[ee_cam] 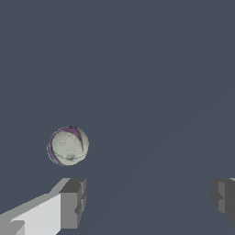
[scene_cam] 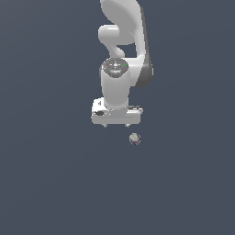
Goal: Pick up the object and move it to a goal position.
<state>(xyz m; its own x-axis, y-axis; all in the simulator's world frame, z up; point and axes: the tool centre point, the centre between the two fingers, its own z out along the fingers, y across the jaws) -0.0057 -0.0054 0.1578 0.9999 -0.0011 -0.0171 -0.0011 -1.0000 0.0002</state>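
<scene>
The object, a tiny off-white ball with purplish-maroon marks (scene_cam: 134,138), lies on the dark grey floor just below and toward the exterior view's right of the gripper (scene_cam: 115,125). In the wrist view the ball (ee_cam: 68,146) sits beyond one fingertip (ee_cam: 72,202), outside the gap between the fingers; the other fingertip (ee_cam: 224,198) is far across. The gripper (ee_cam: 148,200) is open wide and empty, pointing down from the white arm, apart from the ball.
The white Franka arm (scene_cam: 121,55) rises behind the gripper toward the top of the exterior view. A plain dark grey floor (scene_cam: 55,174) spreads all around.
</scene>
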